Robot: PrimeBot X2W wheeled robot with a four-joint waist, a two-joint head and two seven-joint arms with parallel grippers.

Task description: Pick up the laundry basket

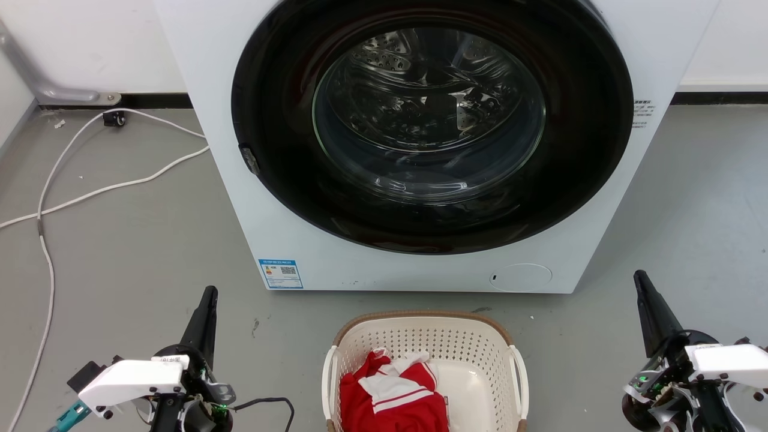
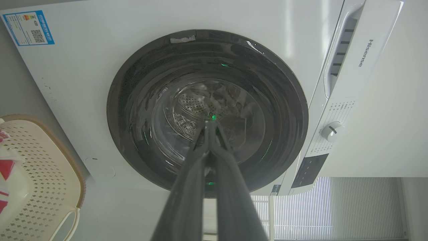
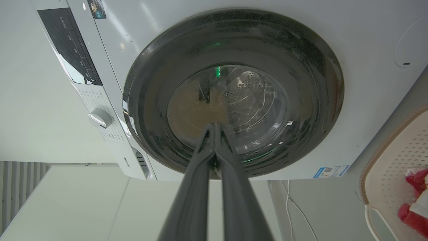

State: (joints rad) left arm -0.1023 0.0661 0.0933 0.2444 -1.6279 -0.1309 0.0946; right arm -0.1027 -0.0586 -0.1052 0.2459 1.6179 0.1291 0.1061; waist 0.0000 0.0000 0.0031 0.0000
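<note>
The laundry basket (image 1: 474, 345) is cream-white with perforated walls and a brown rim. It sits on the floor at the bottom centre of the head view, just in front of the washing machine (image 1: 420, 150), with a red and white garment (image 1: 393, 396) inside. My left gripper (image 1: 209, 292) is shut and empty, off to the basket's left. On the basket's right, my right gripper (image 1: 639, 275) is also shut and empty. Both point at the machine's door. Part of the basket (image 2: 36, 180) appears in the left wrist view and the basket (image 3: 394, 160) in the right wrist view.
The washing machine's round glass door (image 1: 429, 120) is closed right behind the basket. White cables (image 1: 90, 192) trail over the grey floor at the left. A wall runs behind the machine.
</note>
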